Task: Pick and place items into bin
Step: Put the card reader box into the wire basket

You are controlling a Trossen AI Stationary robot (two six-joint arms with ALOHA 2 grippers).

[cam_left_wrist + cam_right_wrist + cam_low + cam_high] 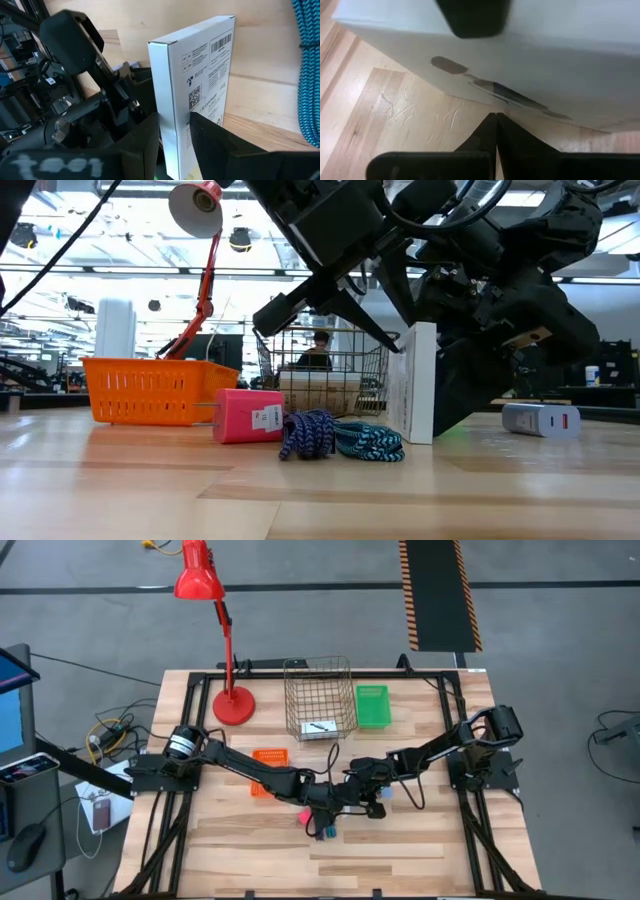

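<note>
Left gripper [175, 145] clamped on a white box [197, 90], standing upright on the table [400, 840] mid-way between both arms. Right gripper [495, 125] fully closed, parked right beside that box. Blue braided cord [340, 438] and pink piece [248, 416] lying just next to it; wire basket [318, 698] well apart at the back.
</note>
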